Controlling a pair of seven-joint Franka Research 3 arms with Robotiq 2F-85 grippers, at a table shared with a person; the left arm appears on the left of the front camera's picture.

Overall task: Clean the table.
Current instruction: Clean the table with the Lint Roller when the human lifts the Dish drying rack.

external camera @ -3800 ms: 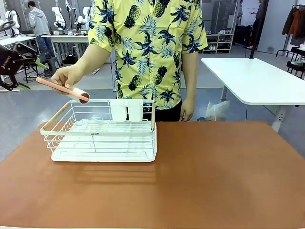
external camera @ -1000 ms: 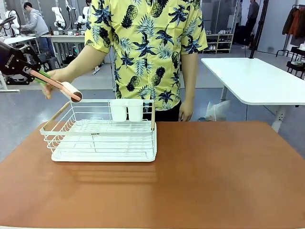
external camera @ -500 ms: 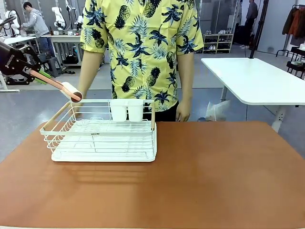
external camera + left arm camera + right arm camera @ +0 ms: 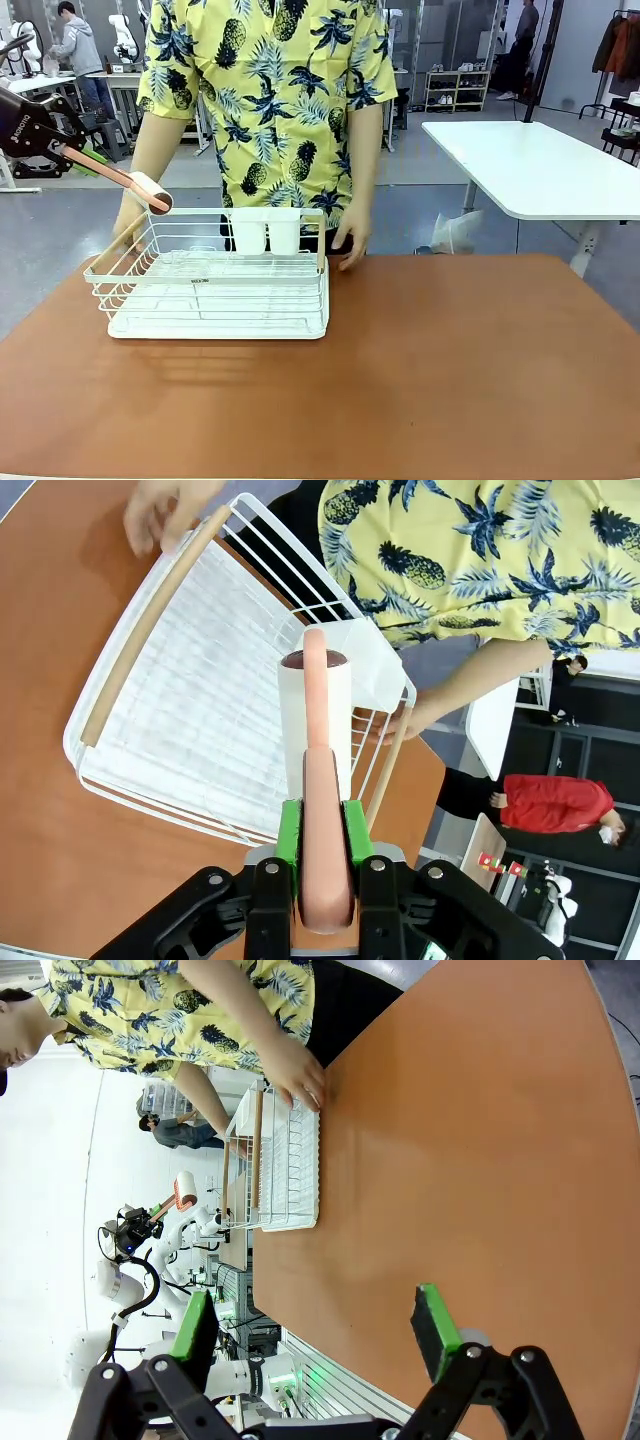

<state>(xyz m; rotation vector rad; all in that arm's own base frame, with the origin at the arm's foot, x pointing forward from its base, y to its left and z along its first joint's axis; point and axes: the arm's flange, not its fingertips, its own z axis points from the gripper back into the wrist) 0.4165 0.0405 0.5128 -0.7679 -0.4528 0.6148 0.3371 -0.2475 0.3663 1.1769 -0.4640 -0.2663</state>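
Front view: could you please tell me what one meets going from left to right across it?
Left claw → dish rack → person's hand at the rack's right end → white table.

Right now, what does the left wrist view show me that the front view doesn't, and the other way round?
Left wrist view: a close look down the left end effector, its green pads shut on the pink handle of the lint roller, and a hand on the wooden rail of the dish rack. Front view: the white side table and the wide bare stretch of the brown table. Both: the roller held near the rack, the rack on the brown table, and the person in the yellow shirt.
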